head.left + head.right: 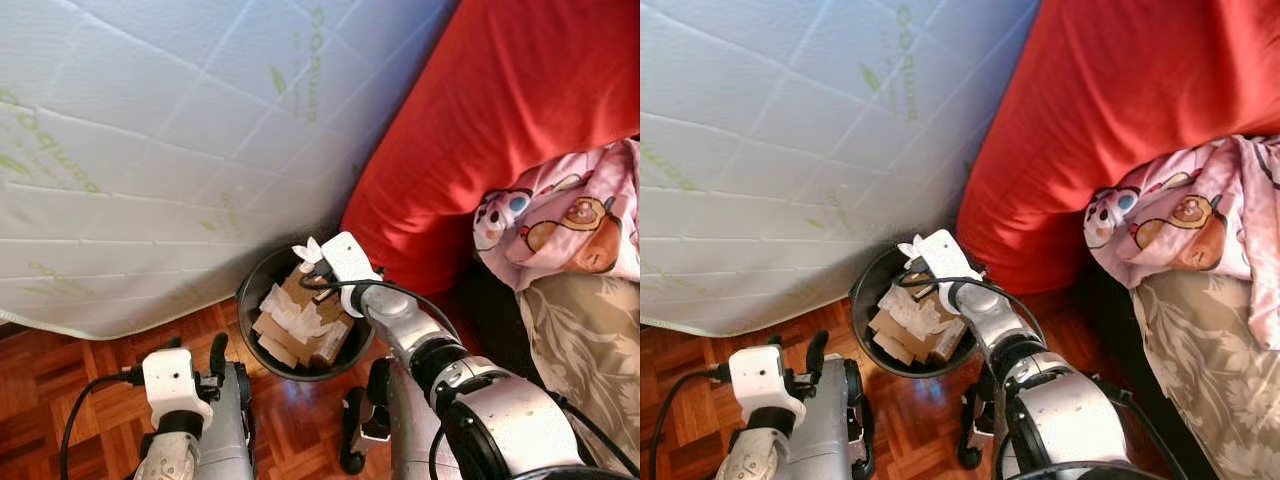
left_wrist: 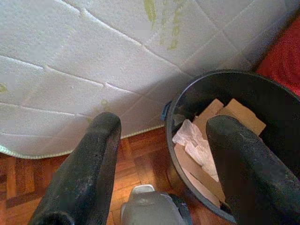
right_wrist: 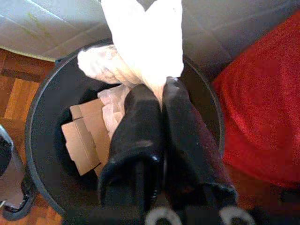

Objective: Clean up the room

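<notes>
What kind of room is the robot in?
Probably a bedroom. A big white mattress leans beside a red cushion, with cartoon-print bedding nearby. The right hand holds a white tissue over a black bin.

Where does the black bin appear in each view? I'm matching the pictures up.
Left eye view: black bin low centre, below the mattress.
Right eye view: bin low, left of centre.
Left wrist view: bin beside the open left hand.
Right wrist view: bin under the right hand pinching white tissue.
Shared landmark: the mattress.
</notes>
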{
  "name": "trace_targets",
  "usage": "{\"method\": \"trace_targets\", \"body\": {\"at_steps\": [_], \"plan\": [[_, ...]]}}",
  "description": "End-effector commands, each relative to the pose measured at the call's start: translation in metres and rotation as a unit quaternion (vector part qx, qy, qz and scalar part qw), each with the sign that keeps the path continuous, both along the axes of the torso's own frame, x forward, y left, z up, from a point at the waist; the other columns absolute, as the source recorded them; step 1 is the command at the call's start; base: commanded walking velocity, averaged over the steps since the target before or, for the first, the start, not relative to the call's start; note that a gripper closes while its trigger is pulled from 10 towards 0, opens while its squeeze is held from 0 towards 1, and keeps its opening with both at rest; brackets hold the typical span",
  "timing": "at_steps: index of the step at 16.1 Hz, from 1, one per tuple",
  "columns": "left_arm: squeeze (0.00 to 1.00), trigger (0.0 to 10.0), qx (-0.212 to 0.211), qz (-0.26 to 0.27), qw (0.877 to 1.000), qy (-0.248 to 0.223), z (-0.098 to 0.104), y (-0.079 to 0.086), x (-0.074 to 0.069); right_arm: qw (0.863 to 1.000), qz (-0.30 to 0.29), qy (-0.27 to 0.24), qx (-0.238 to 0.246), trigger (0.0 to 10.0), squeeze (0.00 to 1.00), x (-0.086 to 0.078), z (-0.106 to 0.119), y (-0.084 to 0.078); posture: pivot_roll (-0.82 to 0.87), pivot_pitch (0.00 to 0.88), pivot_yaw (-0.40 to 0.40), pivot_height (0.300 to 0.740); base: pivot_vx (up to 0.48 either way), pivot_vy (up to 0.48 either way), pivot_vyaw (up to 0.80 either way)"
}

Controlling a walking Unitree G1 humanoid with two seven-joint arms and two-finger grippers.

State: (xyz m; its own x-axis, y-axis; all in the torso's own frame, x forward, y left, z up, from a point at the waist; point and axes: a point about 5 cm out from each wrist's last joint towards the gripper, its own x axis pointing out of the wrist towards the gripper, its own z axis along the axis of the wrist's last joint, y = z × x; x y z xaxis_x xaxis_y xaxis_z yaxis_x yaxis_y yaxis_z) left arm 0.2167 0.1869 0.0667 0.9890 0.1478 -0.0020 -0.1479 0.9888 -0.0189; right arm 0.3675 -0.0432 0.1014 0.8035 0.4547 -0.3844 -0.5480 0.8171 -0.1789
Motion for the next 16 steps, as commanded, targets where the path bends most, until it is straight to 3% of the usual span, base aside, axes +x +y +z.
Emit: {"method": "trace_targets", "body": {"at_steps": [1, 8, 16], "plan": [[0.0, 10.0, 0.004, 0.003, 1.0, 0.025, -0.008, -0.001, -0.008, 0.999, 0.002, 0.041, 0.005, 10.0, 1.0, -0.011, -0.019, 0.0, 0.2, 0.52, -0.105, 0.599, 0.0, 0.0, 0.0], [0.0, 10.0, 0.004, -0.001, 0.999, 0.034, -0.008, -0.003, -0.011, 0.998, 0.026, 0.063, 0.011, 10.0, 1.0, -0.017, -0.026, 0.005, 0.2, 0.529, -0.101, 0.599, 0.0, 0.0, 0.0], [0.0, 10.0, 0.005, -0.006, 0.999, 0.038, -0.009, -0.003, -0.009, 0.997, 0.045, 0.057, 0.03, 10.0, 1.0, -0.015, -0.019, 0.01, 0.2, 0.525, -0.093, 0.599, 0.0, 0.0, 0.0]]}}
